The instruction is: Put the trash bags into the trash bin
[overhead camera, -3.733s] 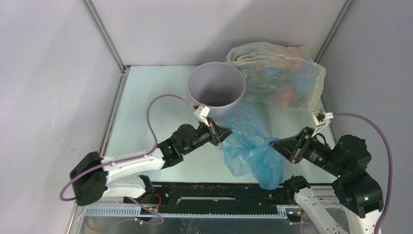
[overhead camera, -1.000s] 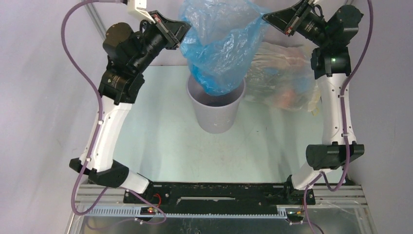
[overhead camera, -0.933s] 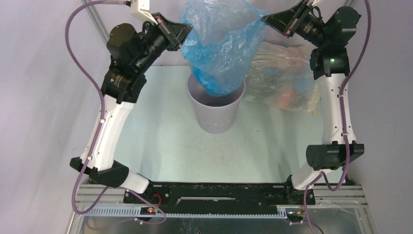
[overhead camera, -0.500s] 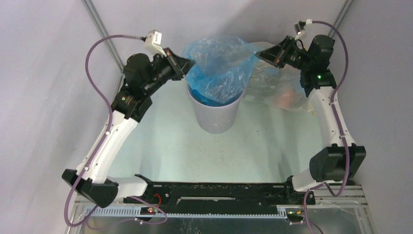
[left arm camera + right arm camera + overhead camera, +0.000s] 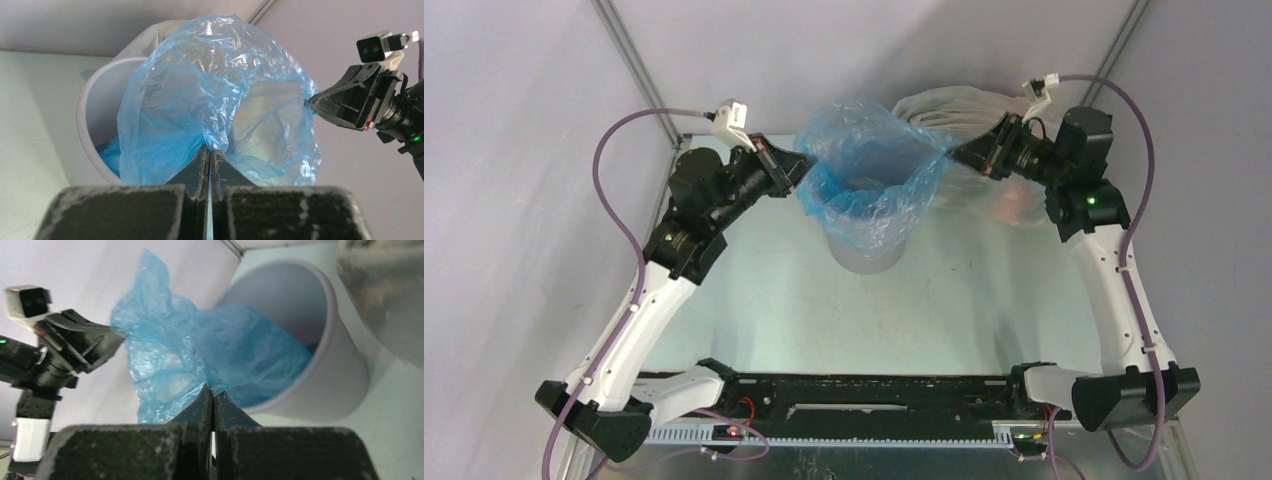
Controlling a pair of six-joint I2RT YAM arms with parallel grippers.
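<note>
The light-blue trash bag (image 5: 869, 180) hangs with its mouth stretched open over the pale grey trash bin (image 5: 864, 258); its lower part sits inside the bin, and its edges are held above the rim. My left gripper (image 5: 798, 168) is shut on the bag's left edge. My right gripper (image 5: 954, 152) is shut on its right edge. In the left wrist view the bag (image 5: 210, 110) bulges above the bin (image 5: 92, 135) from my pinching fingertips. In the right wrist view the bag (image 5: 200, 355) runs from my fingertips into the bin (image 5: 325, 385).
A large clear whitish bag (image 5: 984, 120) stuffed with coloured items lies behind and right of the bin, close to my right gripper. Grey walls and metal corner posts (image 5: 629, 60) enclose the pale green table (image 5: 754, 290).
Both grippers have come down from high above the bin, holding the bag's edges. The bag has sunk into the bin and its mouth is still held above the rim.
</note>
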